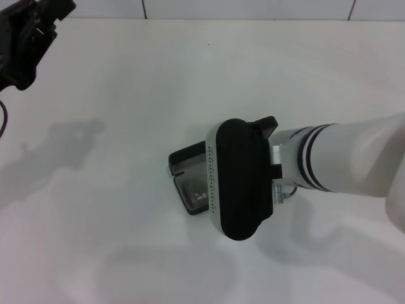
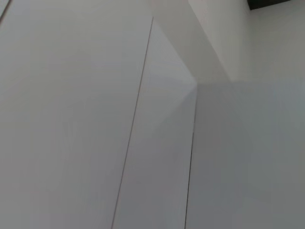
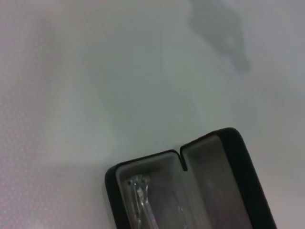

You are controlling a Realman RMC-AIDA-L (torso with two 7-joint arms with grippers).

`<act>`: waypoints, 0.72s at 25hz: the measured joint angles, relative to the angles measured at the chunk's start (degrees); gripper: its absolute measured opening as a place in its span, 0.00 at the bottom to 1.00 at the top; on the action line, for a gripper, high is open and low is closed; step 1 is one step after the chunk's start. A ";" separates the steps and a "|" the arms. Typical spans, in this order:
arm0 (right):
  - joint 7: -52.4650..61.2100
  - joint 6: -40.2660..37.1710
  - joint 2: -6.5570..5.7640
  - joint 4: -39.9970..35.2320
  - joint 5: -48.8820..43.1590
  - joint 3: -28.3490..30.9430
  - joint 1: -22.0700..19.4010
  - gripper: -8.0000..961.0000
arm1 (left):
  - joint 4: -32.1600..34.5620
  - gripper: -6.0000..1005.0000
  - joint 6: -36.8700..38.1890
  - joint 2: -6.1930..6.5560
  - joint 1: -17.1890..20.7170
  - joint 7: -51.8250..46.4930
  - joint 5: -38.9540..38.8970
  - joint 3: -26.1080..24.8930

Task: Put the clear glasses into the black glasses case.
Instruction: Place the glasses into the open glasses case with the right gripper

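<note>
The black glasses case (image 1: 185,158) lies open in the middle of the white table, its grey lining showing. The clear glasses (image 1: 196,193) lie inside one half of it. In the right wrist view the case (image 3: 240,162) shows both halves, with the glasses (image 3: 142,202) in the half on the side away from the hinge notch. My right gripper (image 1: 239,180) hangs directly over the case and hides most of it. The left gripper (image 1: 25,38) is parked high at the table's far left corner.
The white table (image 1: 126,101) stretches all around the case. A tiled wall (image 1: 253,7) runs along the far edge. The left wrist view shows only pale wall panels (image 2: 157,143).
</note>
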 joint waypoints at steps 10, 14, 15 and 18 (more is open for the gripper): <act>-0.01 -1.37 0.00 -1.61 0.17 0.48 -1.81 0.38 | 0.00 0.08 2.15 -0.65 0.26 0.00 0.46 -1.75; 0.00 -1.15 0.00 -1.57 0.37 0.51 -2.26 0.38 | 0.00 0.08 2.50 -0.69 0.59 -0.01 0.62 -1.59; 0.00 -1.12 0.00 -1.57 0.58 0.52 -2.31 0.38 | 0.00 0.08 2.63 -0.70 0.66 0.00 0.64 -1.55; 0.06 -1.11 0.00 -1.53 1.43 0.66 -2.42 0.38 | 0.00 0.08 2.95 -0.71 0.80 0.00 0.72 -1.51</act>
